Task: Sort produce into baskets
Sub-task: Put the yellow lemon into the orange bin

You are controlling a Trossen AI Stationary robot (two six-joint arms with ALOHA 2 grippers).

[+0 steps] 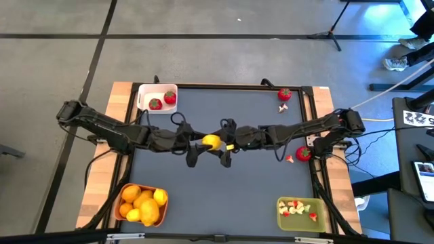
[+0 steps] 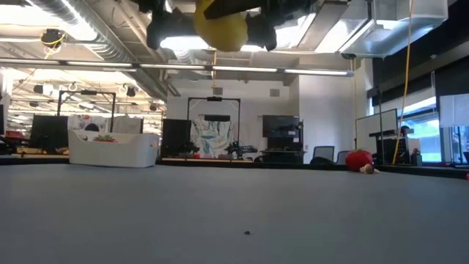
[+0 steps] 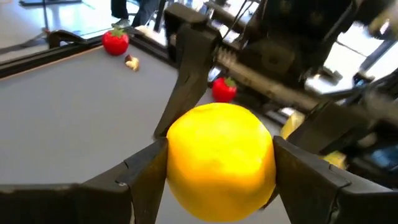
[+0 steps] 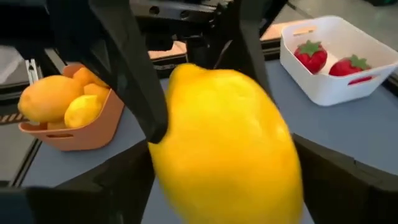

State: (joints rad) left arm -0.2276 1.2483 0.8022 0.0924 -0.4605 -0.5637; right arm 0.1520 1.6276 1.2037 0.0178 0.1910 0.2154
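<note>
Lemon (image 1: 211,141) is clamped by left gripper (image 1: 205,141) above surface (image 1: 224,183) centre | right gripper (image 1: 225,144), at lemon's 3 o'clock, is spread around it.

Dark grey table (image 1: 224,183) with light wood side strips and a black frame, sitting on a grey floor (image 1: 203,54) with dark seams. Beyond the table there's an office: monitors (image 2: 278,126), chairs (image 2: 322,154), a poster board (image 2: 212,137), ceiling ducts (image 2: 95,33).
</note>
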